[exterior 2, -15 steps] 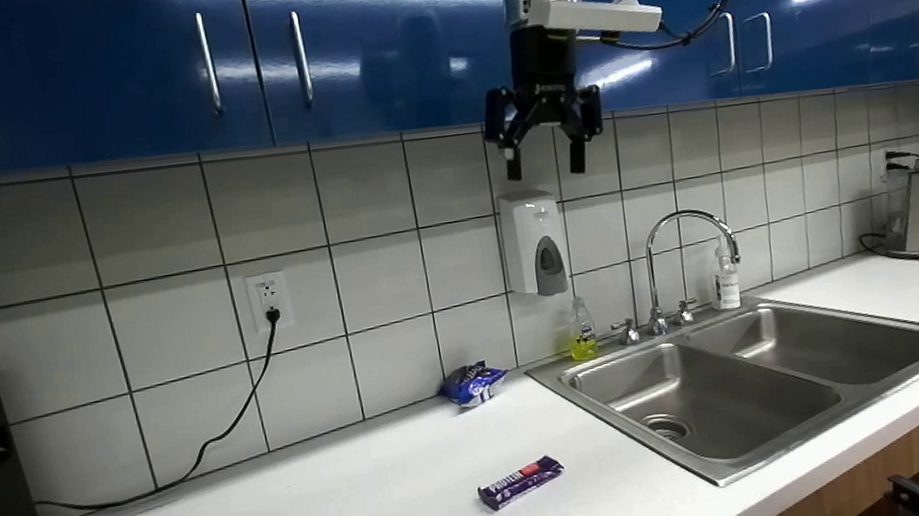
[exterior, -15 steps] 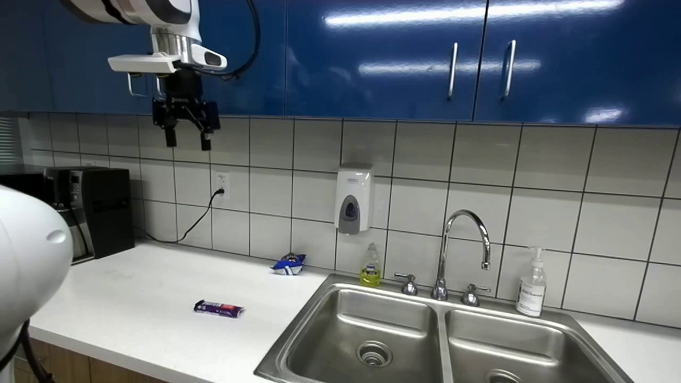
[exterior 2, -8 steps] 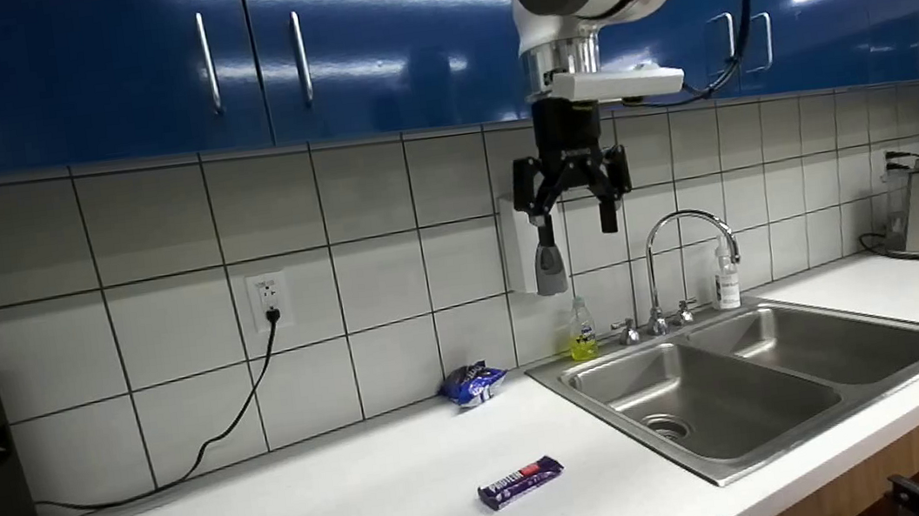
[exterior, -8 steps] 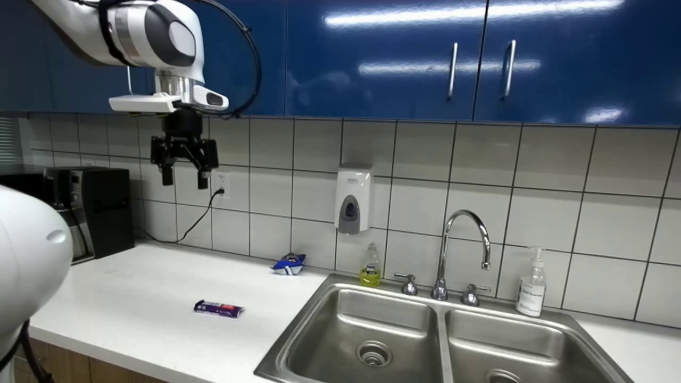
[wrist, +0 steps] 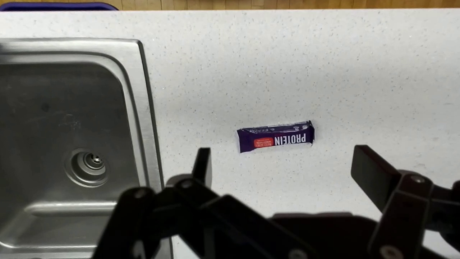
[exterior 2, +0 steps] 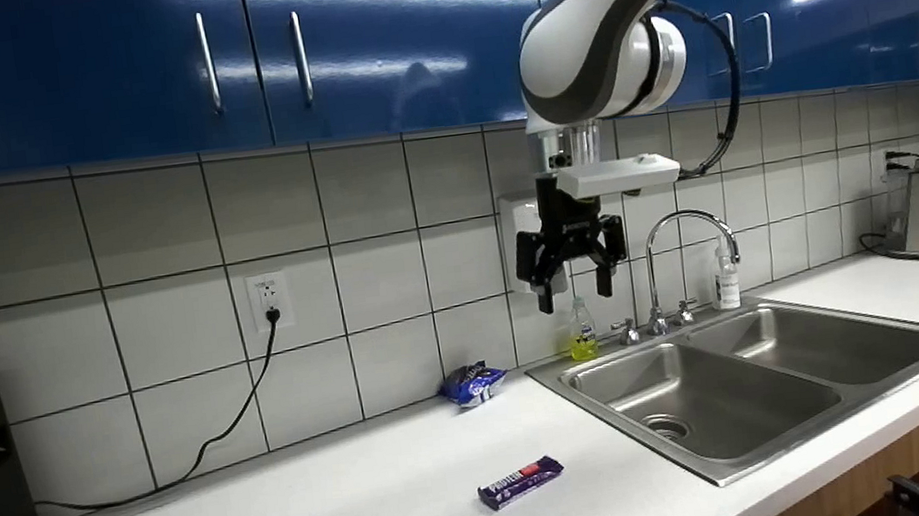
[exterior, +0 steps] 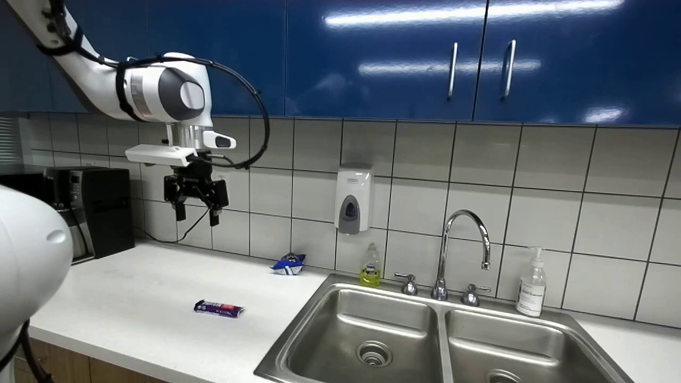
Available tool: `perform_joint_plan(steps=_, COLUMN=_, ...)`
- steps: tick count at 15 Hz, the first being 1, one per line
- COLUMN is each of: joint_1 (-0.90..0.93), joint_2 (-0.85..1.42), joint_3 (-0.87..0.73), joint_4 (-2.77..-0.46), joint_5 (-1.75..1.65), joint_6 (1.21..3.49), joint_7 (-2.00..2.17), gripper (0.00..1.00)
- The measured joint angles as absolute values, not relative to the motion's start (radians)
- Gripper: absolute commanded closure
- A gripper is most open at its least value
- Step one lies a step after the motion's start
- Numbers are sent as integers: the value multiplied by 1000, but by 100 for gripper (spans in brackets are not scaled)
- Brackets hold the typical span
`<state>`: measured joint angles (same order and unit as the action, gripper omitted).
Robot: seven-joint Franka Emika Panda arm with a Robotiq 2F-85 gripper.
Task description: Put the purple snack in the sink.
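The purple snack, a flat dark purple bar with a red patch, lies on the white counter left of the sink in both exterior views. It lies alone near the middle of the wrist view. The double-basin steel sink shows in both exterior views; one basin and its drain show in the wrist view. My gripper points down, open and empty, well above the counter in both exterior views. In the wrist view its fingers are spread wider than the snack's length, with the snack beyond the tips.
A blue packet lies against the tiled wall. A yellow soap bottle, a chrome faucet and a white pump bottle stand at the sink's back rim. A soap dispenser hangs on the wall. Blue cabinets overhang the counter.
My arm and gripper have come down from cabinet height to in front of the tiles, over the counter. The fingers stay open. The snack has not moved.
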<state>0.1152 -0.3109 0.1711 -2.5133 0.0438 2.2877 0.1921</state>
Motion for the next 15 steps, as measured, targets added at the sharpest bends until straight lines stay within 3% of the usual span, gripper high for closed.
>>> perform_joint_plan(steps=7, joint_1=114, joint_2=-27, joint_3=156, joint_4=-2504, joint_5=37, joint_6=2567, joint_7=192, gripper=0)
perform_joint_plan(steps=15, joint_1=136, joint_2=277, joint_3=147, joint_4=-2314, joint_5=23, joint_6=2638, joint_7=192, gripper=0)
